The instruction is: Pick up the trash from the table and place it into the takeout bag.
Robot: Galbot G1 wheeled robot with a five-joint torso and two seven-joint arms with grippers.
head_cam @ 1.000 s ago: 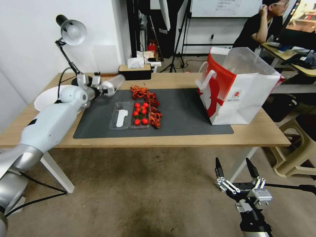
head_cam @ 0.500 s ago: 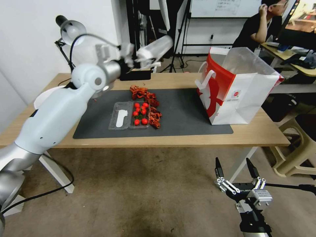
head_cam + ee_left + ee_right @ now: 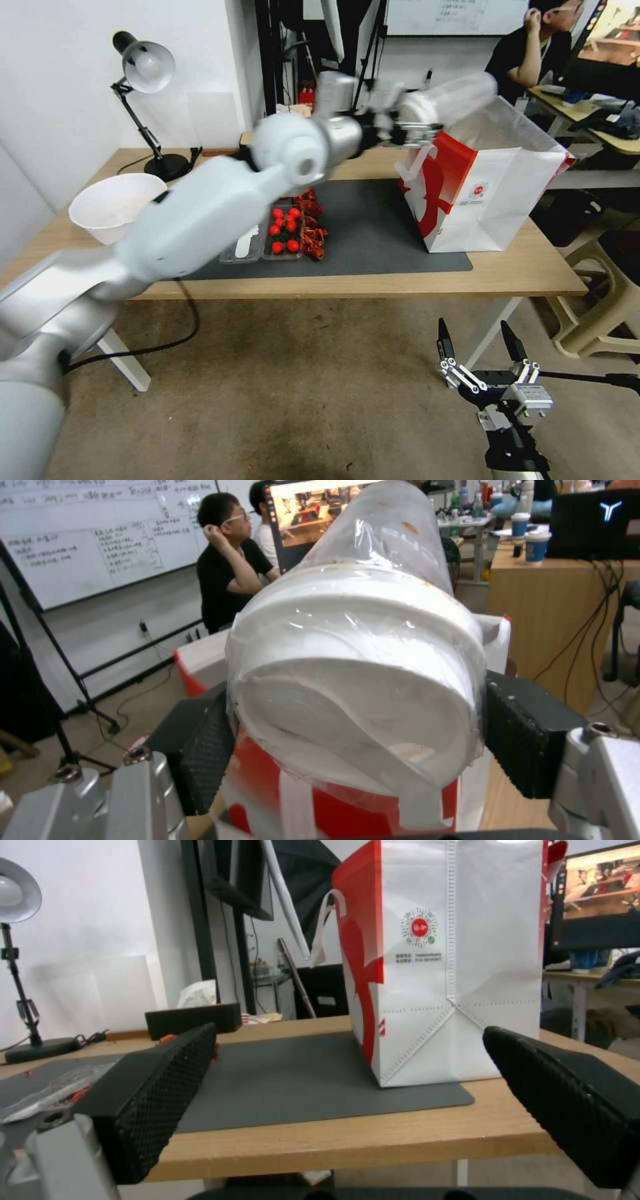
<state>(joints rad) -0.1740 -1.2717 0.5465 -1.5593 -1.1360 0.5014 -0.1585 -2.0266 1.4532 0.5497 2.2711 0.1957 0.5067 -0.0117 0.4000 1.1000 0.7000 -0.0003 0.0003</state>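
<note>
Left wrist view shows left gripper (image 3: 357,740) clamping white-lidded tub (image 3: 360,680); right gripper (image 3: 479,343) wide.

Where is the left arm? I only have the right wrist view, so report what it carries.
Observer: The left gripper is raised beside the open top of the takeout bag, shut on the clear white-lidded tub.
Operator: Tell me how the tub sits.
Observer: It lies sideways in the air. The fingers pinch its white lid end, and the other end points toward the bag's mouth.
Operator: Report what's at the table's far left.
Observer: A large white bowl stands there.
</note>
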